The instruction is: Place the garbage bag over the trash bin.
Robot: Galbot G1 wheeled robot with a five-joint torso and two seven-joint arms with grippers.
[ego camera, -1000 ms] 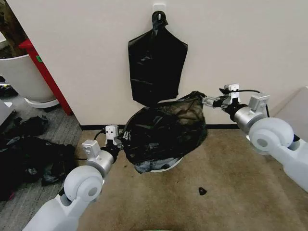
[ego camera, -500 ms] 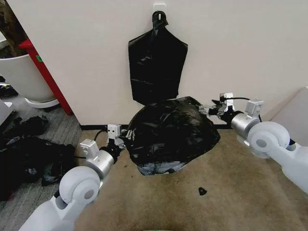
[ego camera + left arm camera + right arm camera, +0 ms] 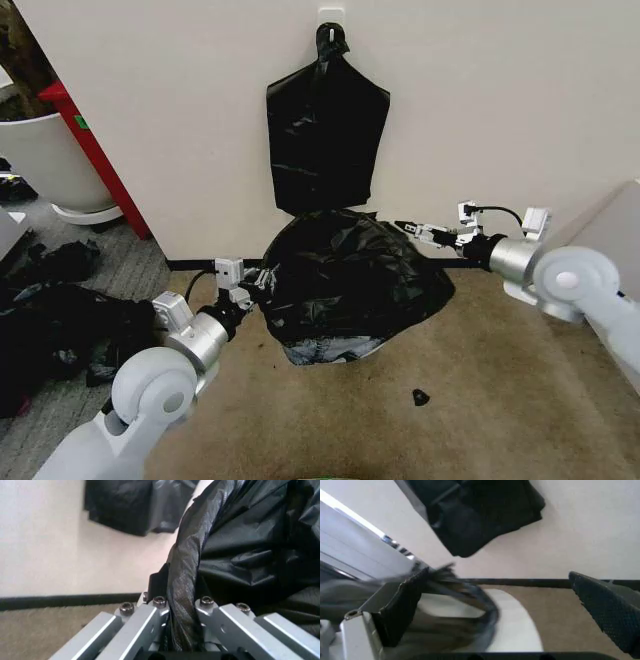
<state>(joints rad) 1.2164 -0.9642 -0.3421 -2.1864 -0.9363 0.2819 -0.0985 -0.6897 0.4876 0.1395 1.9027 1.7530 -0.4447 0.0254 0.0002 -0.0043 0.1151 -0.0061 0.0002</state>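
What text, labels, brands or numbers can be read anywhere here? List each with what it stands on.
None can be read.
The garbage bag over the trash bin is plain black.
The bags hanging on the wall carry no print.
The green patch on the red frame is too small to tell.

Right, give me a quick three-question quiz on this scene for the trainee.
1. True or false: the left tool is shut on the garbage bag.
2. Where is the trash bin? A: under the bag. B: hanging on the wall. C: held up by both arms.
3. Fill in: the right tool has its jaws ____.
Key: 1 true; 2 A; 3 open.
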